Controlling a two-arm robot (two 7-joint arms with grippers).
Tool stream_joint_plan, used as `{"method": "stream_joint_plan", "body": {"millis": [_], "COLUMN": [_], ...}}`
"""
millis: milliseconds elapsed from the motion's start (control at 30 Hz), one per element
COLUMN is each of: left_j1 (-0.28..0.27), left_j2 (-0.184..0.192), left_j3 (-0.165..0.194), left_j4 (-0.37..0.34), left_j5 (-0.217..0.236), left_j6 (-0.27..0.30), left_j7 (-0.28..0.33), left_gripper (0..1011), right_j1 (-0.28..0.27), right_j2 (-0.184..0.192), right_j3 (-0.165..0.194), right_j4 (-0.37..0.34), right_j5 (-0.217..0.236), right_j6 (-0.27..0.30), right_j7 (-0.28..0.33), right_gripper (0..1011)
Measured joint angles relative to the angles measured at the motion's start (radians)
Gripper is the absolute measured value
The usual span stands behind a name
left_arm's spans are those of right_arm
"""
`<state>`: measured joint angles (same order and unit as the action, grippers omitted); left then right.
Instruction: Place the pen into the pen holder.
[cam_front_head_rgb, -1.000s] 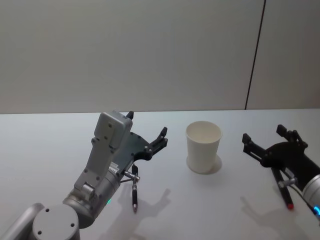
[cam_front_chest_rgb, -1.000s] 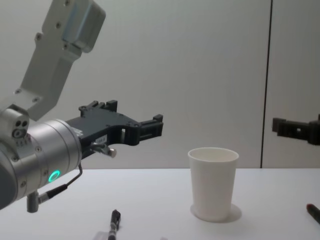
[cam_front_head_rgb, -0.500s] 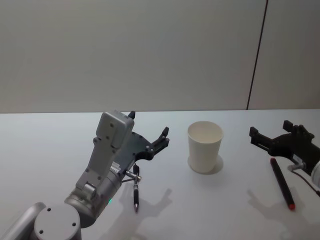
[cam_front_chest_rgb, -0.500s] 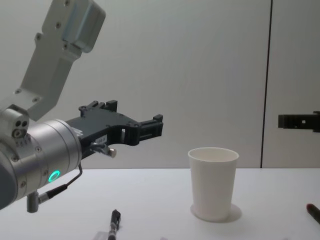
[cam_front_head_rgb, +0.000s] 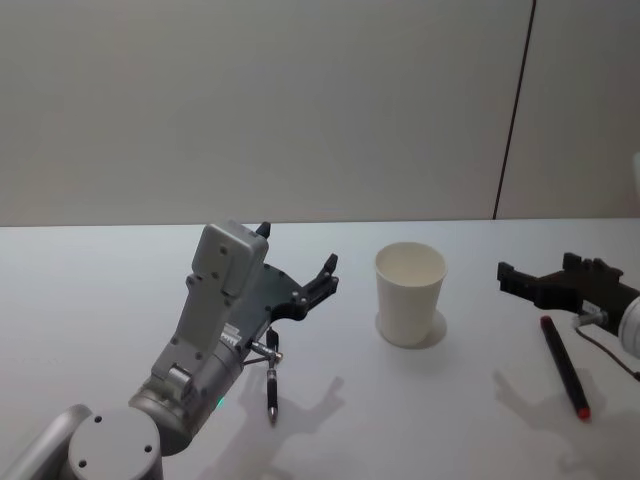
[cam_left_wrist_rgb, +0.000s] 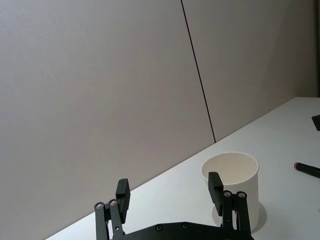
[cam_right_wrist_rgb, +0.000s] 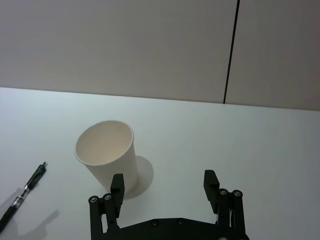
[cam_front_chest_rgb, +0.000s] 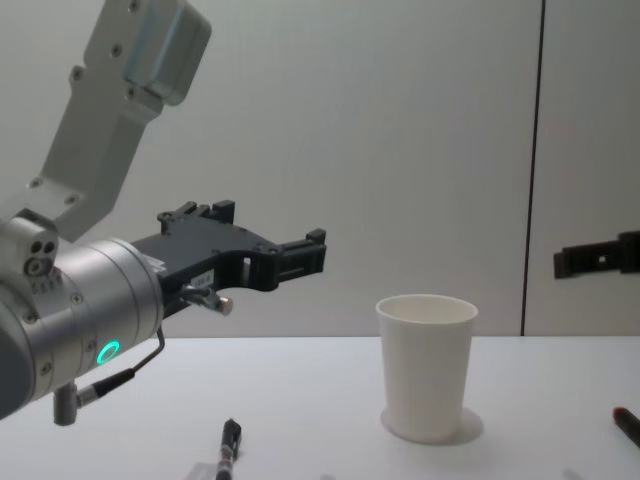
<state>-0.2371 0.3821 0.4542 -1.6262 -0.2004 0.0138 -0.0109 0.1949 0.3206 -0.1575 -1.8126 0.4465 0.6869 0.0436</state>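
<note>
The pen holder (cam_front_head_rgb: 410, 295), a plain white paper cup, stands upright and empty at mid-table, also in the chest view (cam_front_chest_rgb: 427, 365). A black pen (cam_front_head_rgb: 271, 385) lies on the table under my left arm. A dark pen with a red tip (cam_front_head_rgb: 562, 367) lies right of the cup. My left gripper (cam_front_head_rgb: 297, 247) hovers open above the table left of the cup, holding nothing. My right gripper (cam_front_head_rgb: 540, 272) hangs open above the far end of the red-tipped pen, nothing between its fingers (cam_right_wrist_rgb: 117, 185). The right wrist view looks down on the cup (cam_right_wrist_rgb: 107, 155).
The white table (cam_front_head_rgb: 90, 300) runs back to a grey wall with a dark vertical seam (cam_front_head_rgb: 512, 110). The black pen (cam_right_wrist_rgb: 25, 195) shows left of the cup in the right wrist view; the red pen tip (cam_left_wrist_rgb: 306, 169) shows in the left wrist view.
My right gripper has drawn back to the right, uncovering the red-tipped pen, and then dipped slightly. The left arm, the cup and both pens have stayed put.
</note>
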Motion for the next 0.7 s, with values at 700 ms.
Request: {"method": "stream_joint_plan", "body": {"millis": [700], "left_j1": [0.0], "left_j2": [0.0], "left_j3": [0.0], "left_j4": [0.0], "left_j5": [0.0], "left_j6": [0.0], "left_j7": [0.0], "left_gripper": [1003], "right_j1": [0.121], "right_j2": [-0.048], "right_j3": [0.0], "right_j4": [0.103], "right_j5": [0.014], "right_j6": [0.271], "right_j7": [-0.03], "right_gripper": [1001]}}
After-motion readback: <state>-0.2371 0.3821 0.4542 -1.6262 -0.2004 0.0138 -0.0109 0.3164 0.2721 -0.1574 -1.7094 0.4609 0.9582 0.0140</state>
